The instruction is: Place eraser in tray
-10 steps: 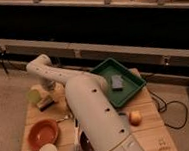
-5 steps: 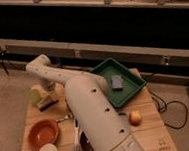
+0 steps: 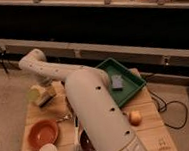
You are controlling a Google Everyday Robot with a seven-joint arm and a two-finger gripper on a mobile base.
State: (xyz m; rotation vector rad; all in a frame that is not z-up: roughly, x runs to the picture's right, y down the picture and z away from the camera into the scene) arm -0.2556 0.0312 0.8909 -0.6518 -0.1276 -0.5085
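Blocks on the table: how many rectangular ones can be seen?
2. The eraser is right at the gripper, at the table's left side; a grey-blue block lies in the tray. The arm may hide others.

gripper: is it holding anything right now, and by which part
Cannot be told. The gripper is low over the eraser near the left edge of the table, but whether it grips it, and where, does not show.
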